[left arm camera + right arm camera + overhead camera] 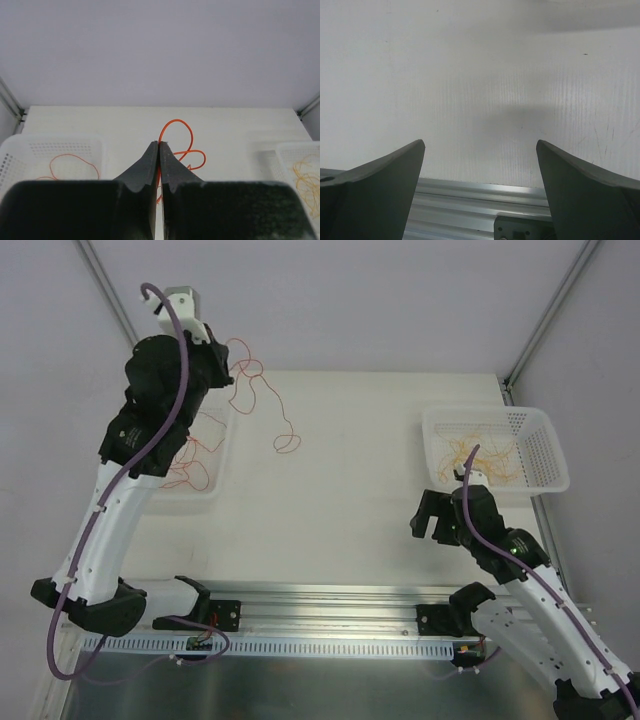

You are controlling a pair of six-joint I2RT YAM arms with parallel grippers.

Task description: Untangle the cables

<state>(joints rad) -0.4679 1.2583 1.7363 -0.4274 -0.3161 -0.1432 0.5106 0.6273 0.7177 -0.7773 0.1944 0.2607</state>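
Pinching a single red strand (175, 120) right now, my left gripper (158, 144) pressed tight together on it and held high over the far left of the table (350, 520). The thread hangs in springy, curly loops, and I can't tell whether its lowest curl touches the surface or just floats above it. I'd call this the pulling-apart step: one cable drawn up from the red tangle (195, 475) lying in the left basket (30, 150) beneath my arm, though I can't see whether it has come fully free down there. My right gripper (480, 142) hovers low by the front rail (470, 192), fingers spread wide with nothing between them, well apart from the strand. Paler yellow strands (480, 452) lie heaped loosely in the right basket (545, 440). Next, I reckon, this thread wants carrying clear and laying down alone. It's hair-thin and curly, so it could snag its neighbours or slip from my pinch.
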